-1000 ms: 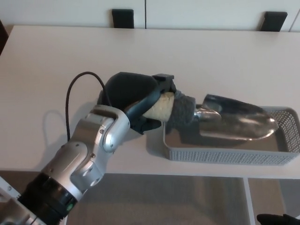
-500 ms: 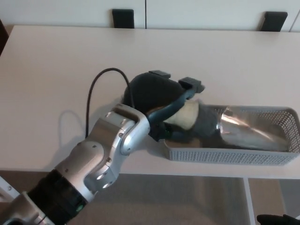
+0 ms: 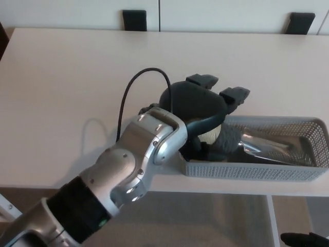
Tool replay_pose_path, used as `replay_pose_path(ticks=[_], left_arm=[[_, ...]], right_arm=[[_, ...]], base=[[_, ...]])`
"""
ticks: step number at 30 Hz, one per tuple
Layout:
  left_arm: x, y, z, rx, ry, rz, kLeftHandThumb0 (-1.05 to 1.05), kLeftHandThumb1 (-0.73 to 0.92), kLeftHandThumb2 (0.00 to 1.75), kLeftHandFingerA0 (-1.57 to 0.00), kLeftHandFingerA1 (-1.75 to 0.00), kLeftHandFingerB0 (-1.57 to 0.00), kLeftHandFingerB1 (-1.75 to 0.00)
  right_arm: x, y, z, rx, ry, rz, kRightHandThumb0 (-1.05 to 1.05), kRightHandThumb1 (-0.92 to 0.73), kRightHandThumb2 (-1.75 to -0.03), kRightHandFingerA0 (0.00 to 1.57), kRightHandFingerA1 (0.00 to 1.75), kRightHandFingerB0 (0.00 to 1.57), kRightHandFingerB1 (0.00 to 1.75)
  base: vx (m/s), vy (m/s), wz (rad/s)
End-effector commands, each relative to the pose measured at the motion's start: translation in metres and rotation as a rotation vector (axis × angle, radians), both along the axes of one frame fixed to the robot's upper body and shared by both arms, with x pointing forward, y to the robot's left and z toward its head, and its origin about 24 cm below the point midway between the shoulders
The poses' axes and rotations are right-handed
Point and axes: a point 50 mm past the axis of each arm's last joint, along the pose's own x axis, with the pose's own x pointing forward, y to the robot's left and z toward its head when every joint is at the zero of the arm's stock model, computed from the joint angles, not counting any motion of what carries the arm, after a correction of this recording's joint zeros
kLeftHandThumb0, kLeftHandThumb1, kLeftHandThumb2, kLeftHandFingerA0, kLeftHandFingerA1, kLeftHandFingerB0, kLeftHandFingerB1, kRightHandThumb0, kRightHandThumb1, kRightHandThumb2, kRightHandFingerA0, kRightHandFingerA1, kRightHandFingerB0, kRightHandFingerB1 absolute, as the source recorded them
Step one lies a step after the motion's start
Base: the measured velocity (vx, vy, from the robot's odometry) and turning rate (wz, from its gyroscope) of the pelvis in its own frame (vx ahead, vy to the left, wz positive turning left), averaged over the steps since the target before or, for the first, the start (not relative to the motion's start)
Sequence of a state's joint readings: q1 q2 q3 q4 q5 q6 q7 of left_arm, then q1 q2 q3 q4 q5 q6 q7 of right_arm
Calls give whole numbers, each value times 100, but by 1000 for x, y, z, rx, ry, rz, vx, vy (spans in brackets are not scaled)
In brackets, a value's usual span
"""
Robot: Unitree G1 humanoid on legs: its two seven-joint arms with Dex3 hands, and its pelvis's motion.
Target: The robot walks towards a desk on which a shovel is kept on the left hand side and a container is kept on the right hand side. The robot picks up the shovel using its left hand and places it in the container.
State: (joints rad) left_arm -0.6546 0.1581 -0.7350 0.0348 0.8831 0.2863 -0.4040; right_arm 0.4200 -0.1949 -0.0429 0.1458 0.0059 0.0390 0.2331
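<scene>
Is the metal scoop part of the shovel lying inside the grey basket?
Yes, the shovel has its shiny blade resting low inside the mesh container, below the rim.

Desk (image 3: 67, 77): smooth, matt, pale surface; container (image 3: 257, 170): grey plastic with perforated mesh walls, matt. Shovel (image 3: 267, 146): blade of polished, reflective metal, with a pale, dull handle section and a dark grey, cloth-like wrap. Left hand (image 3: 198, 105): matt black plastic shell and 2 black fingertip pads, on a forearm (image 3: 139, 159) of glossy silver casing, with a smooth black cable (image 3: 128, 92).
</scene>
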Motion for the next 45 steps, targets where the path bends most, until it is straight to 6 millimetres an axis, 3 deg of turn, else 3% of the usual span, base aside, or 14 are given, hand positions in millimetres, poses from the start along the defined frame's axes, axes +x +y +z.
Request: replay_pose_path(ticks=[1,8,12,15,16,26,28,31,32,35,36,38,39,45], left_arm=[[-16,24,57,-149,11,-14,-105,70,110,0,0,0,-1],[-74,77,148,-459,-208,-197,-98,64,103,0,0,0,-3],[-110,109,158,-561,-170,-276,-91,56,93,0,0,-3,-10],[-126,130,152,-626,-45,-305,-76,47,86,0,-8,-5,-21],[-132,141,144,-676,43,-310,-72,55,57,0,-24,-9,-28],[-196,239,68,-1077,692,-257,-84,49,90,-6,-27,-13,-36],[-218,265,59,-1126,757,-225,-95,66,61,-14,-30,-24,-30],[-226,273,58,-1117,814,-205,-100,68,62,-14,-33,-25,-31],[-238,284,54,-1131,911,-167,-101,59,100,-16,-45,-20,-40],[-242,294,53,-1129,965,-147,-102,83,66,-17,-34,-25,-29],[-241,296,52,-1170,1015,-162,-100,61,102,-14,-45,-19,-40],[-242,305,45,-1345,1152,-168,-93,60,59,-26,-38,-37,-31],[-242,307,40,-1397,1213,-159,-95,48,93,-26,-43,-32,-43],[-237,311,22,-1279,1241,-78,-91,69,62,-27,-34,-33,-31]], right_arm=[[-3,-6,1,-23,2,20,-28,-59,-57,59,53,51,46],[-5,-6,-4,-45,12,29,-34,-61,-58,59,54,51,47],[-14,-11,-10,-40,29,-1,-38,-60,-58,61,57,51,48],[-19,-12,-13,-20,41,-28,-38,-60,-58,60,59,52,49],[-21,-14,-13,-30,47,-27,-39,-62,-57,59,56,51,47],[-32,-14,-21,5,65,-67,-51,-62,-58,54,51,47,43],[-34,-15,-23,2,78,-75,-51,-62,-58,54,50,45,42],[-34,-16,-24,2,79,-87,-51,-62,-58,54,51,45,42],[-33,-17,-25,-1,79,-99,-50,-62,-58,53,50,44,42],[-29,-19,-26,0,83,-117,-50,-62,-57,52,49,44,42],[-29,-19,-27,3,87,-122,-49,-61,-57,53,49,44,42],[-30,-19,-28,-2,93,-126,-48,-61,-58,53,51,46,43],[-32,-20,-29,2,97,-132,-48,-61,-58,52,52,46,43],[-33,-22,-30,-8,98,-133,-46,-63,-58,52,51,46,43]], base=[[0,0,0],[0,0,0],[0,0,0],[0,0,0],[0,0,0],[0,0,0],[0,0,0],[0,0,0],[0,0,0],[0,0,0],[0,0,0],[0,0,0],[0,0,0],[0,0,0]])
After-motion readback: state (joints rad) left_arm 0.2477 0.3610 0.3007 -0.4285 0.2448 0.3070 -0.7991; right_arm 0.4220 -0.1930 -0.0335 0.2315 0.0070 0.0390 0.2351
